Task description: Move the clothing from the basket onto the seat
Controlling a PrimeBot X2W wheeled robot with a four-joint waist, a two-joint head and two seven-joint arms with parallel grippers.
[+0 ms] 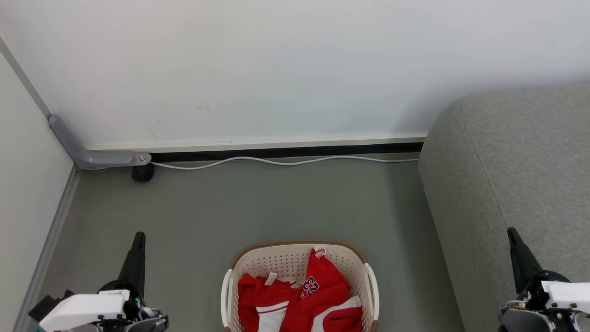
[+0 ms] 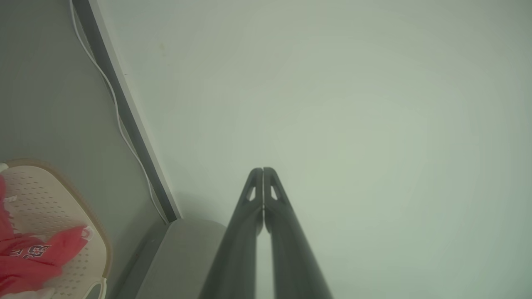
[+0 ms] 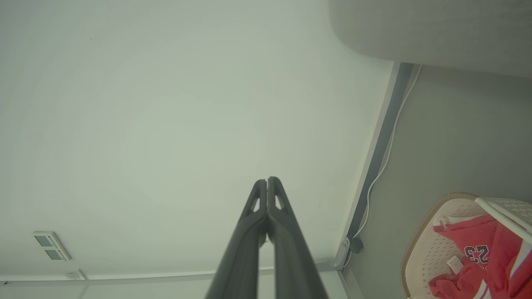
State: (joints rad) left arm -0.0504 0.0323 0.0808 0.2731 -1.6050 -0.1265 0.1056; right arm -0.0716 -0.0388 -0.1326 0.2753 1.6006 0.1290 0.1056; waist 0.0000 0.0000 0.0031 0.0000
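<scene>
At lower left the left gripper has its two fingers pressed together, holding nothing; one white cable runs along the wall's foot; one basket stands on the floor, mid-view, with the red clothing heaped inside, too bunched to count; one sofa stands to its right; the right gripper is likewise closed and empty.

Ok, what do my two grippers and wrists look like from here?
The left gripper and right gripper match: two long dark tapering fingers, each with a small triangular cutout near the tip. Behind each sits a white housing over dark-grey hardware. The left one carries a small printed label and a green light.
</scene>
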